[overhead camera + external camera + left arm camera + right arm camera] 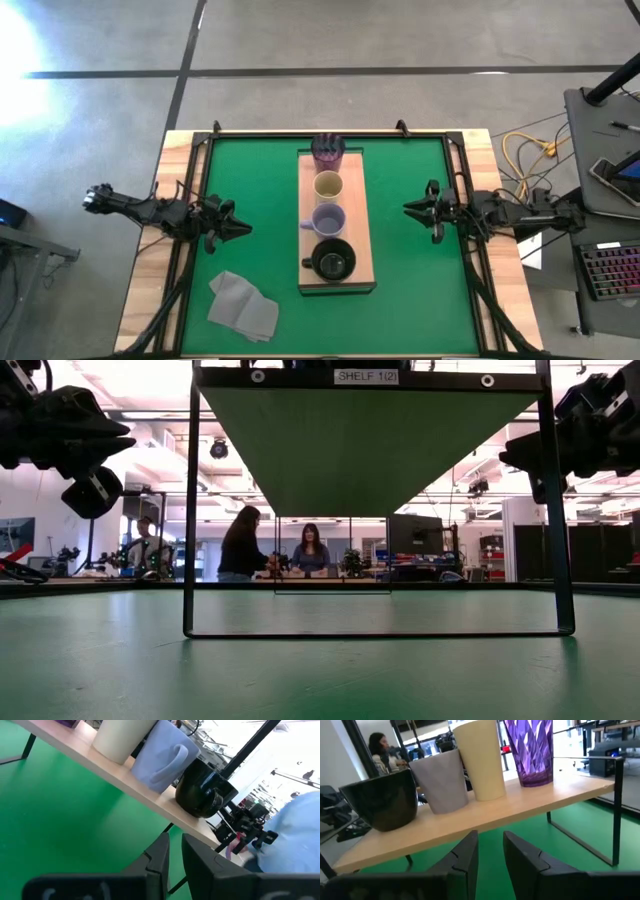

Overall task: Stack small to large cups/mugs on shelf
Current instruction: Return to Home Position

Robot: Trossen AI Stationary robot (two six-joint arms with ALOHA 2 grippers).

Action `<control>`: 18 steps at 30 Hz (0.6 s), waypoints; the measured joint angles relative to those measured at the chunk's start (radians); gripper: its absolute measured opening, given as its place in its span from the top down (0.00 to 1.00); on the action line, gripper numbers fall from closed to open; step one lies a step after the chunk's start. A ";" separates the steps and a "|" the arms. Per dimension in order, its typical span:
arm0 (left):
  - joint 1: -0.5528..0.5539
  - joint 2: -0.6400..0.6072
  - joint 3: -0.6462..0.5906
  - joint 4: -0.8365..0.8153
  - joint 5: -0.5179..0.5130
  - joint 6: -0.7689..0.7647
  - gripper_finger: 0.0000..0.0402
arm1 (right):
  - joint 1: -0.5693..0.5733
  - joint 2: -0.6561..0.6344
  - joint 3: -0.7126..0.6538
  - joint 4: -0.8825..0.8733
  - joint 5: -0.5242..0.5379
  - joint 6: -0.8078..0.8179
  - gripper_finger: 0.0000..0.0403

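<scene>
Shelf (362, 230) carries purple tumbler (328, 152), cream cup (328, 185), lavender mug (328, 219), black mug (333, 261) in one row. Left gripper (244, 229) and right gripper (408, 208) either side of shelf, fingers slightly apart, empty.

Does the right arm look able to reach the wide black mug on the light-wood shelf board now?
Probably yes. The right gripper hangs beside the light-wood shelf board, only green mat lies between it and the wide black mug, and only the lavender handled mug stands close by.
</scene>
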 joint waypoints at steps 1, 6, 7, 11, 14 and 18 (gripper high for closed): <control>0.000 -0.001 0.000 0.000 0.000 0.000 0.91 | 0.000 0.000 0.000 0.000 0.000 0.008 0.79; 0.000 -0.001 0.000 0.001 0.000 0.000 0.91 | 0.000 0.000 0.000 0.001 0.000 0.049 0.79; 0.000 -0.001 0.000 0.001 0.000 0.000 0.91 | 0.000 0.000 0.000 0.001 0.000 0.049 0.79; 0.000 -0.001 0.000 0.001 0.000 0.000 0.91 | 0.000 0.000 0.000 0.001 0.000 0.049 0.79; 0.000 -0.001 0.000 0.001 0.000 0.000 0.91 | 0.000 0.000 0.000 0.002 0.000 0.049 0.79; 0.000 0.001 0.000 0.002 0.000 0.000 0.91 | 0.000 0.000 0.000 0.002 0.000 0.050 0.79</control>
